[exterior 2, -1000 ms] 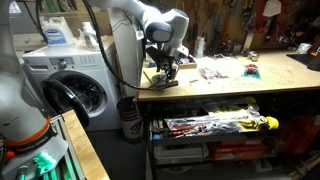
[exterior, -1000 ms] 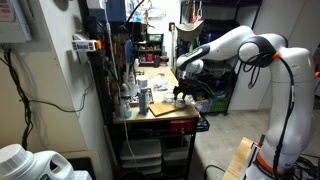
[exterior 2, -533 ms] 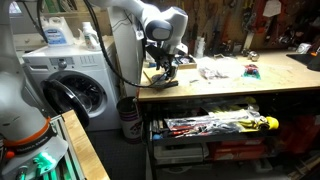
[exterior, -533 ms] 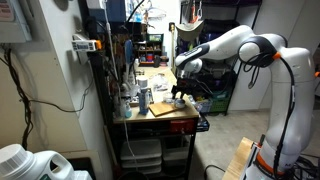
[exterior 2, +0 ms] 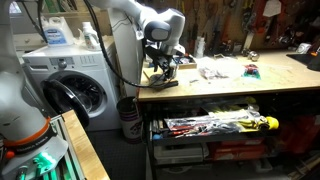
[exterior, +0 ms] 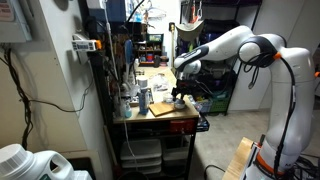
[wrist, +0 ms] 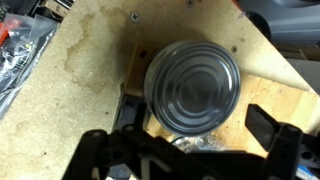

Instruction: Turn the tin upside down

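The tin point(wrist: 193, 85) is a low round silvery-grey tin with ringed ridges on its upper face. It stands flat on a light wooden board point(wrist: 285, 95) on the stained workbench top point(wrist: 80, 60). My gripper point(wrist: 196, 117) is directly above it, open, with one dark finger on each side of the tin and a gap to each. In both exterior views the gripper point(exterior: 180, 95) point(exterior 2: 163, 72) hangs just over the board near the bench's end. The tin itself shows as a small grey shape there.
A taller upright can point(exterior: 145, 98) stands on the bench beside the board point(exterior: 163, 109). Loose items point(exterior 2: 215, 72) lie further along the bench. A washing machine point(exterior 2: 70, 92) stands past the bench end. A plastic bag point(wrist: 20, 50) lies near the board.
The gripper has moved slightly sideways above the board. The tin and board have not moved.
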Tool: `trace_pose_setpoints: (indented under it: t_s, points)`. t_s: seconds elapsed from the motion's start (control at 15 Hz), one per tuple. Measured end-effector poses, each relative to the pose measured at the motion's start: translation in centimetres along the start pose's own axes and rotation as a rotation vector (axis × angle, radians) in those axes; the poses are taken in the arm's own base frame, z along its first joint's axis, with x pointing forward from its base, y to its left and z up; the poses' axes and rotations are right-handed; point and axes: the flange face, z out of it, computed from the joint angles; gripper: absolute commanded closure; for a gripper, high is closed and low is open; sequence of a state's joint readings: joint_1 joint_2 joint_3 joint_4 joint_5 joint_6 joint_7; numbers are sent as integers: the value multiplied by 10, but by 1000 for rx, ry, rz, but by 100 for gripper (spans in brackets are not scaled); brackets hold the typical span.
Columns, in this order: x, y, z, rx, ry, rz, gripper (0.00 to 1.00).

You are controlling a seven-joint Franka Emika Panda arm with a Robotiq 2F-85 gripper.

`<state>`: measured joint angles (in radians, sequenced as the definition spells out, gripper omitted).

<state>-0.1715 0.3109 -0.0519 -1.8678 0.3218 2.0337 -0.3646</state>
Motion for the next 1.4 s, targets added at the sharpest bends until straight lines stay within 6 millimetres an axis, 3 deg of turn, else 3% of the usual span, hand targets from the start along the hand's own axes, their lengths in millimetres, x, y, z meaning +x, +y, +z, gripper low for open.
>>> trace_pose_setpoints:
  t_s: [0.6, 1.4]
  points:
    - [-1, -9, 7, -42, -32, -45, 0]
    - [1, -21, -3, -49, -15, -71, 0]
